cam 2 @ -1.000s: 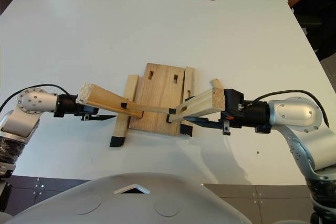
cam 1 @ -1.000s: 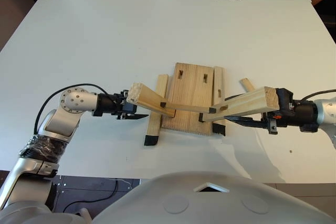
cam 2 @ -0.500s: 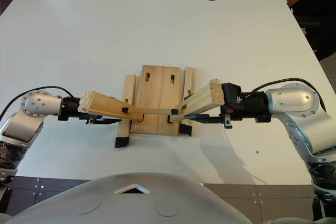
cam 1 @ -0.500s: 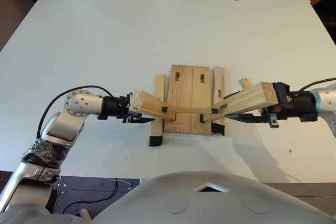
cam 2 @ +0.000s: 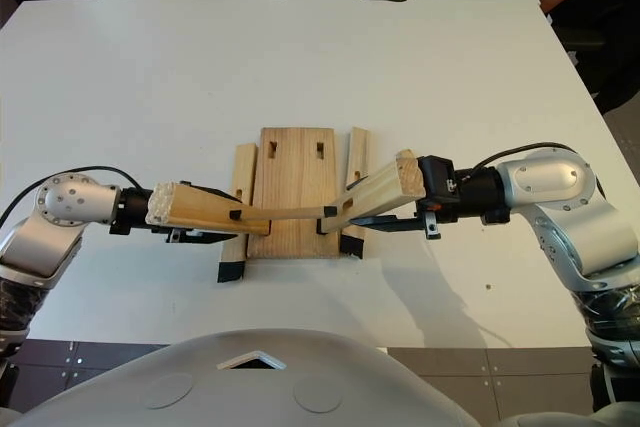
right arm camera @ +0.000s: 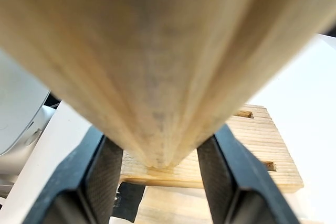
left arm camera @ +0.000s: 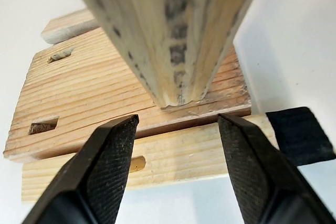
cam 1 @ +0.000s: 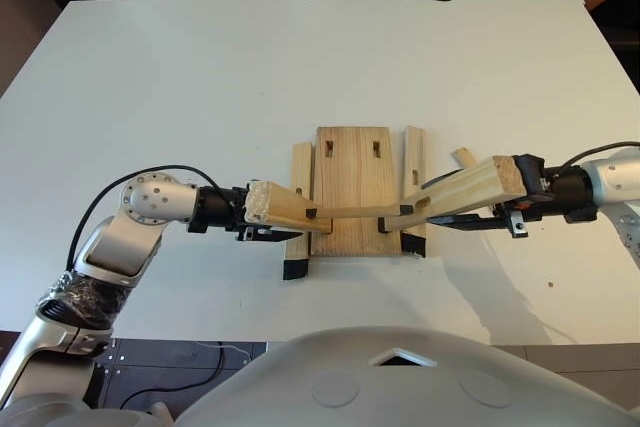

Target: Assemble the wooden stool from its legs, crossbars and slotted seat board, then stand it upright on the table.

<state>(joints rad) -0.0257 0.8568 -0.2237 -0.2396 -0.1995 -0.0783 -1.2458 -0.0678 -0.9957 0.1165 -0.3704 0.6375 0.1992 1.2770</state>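
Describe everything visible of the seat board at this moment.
The seat board is a pale, grainy, rectangular wooden plank lying flat on the white table, with two small slots near its far edge. A loose leg with a black end lies along its left side, another along its right. Over its near part hangs a crossbar joining a leg at the open left pincer and another held in the right pincer; whether that touches the board cannot be told.
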